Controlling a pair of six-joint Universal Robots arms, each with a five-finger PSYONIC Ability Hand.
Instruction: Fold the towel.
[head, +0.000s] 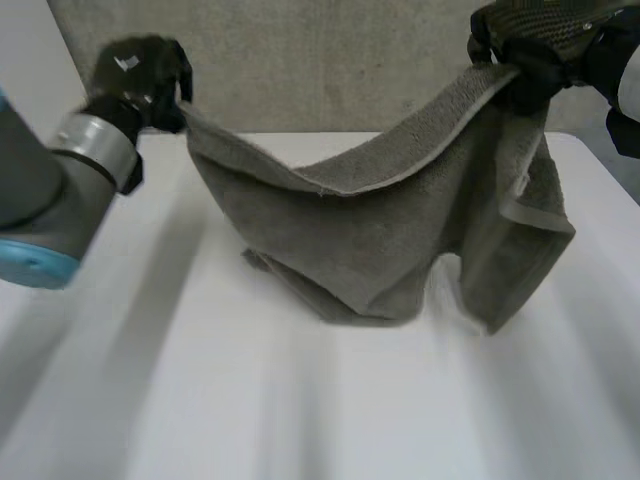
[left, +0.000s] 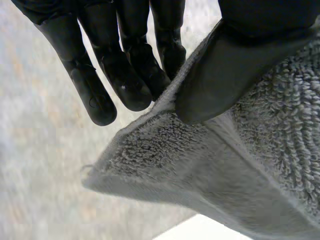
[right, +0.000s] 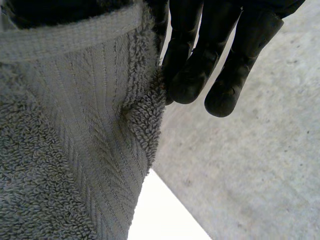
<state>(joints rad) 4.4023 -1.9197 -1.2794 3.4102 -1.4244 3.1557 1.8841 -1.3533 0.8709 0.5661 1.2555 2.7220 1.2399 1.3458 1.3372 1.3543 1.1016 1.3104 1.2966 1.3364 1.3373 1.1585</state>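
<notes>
While both top corners are held high, the towel (head: 380, 230) hangs as a sling between the hands, probably to get the cloth off the table (head: 200, 400) so one edge can be carried over for the fold. Left hand (head: 140, 75), at 10 o'clock in the head view: its thumb (left: 235, 65) presses a corner against near-straight fingers (left: 125, 75), a pinch rather than a fist. Right hand (head: 530, 60), at 1 o'clock: closed on the opposite corner, hem band running under its palm. Towel grey terry with a flat woven border, its top edge dipping toward the middle. The right side drapes in a long doubled fold. The lowest bunch hangs above the table near centre, rumpled. No fold made yet, by my reading.
</notes>
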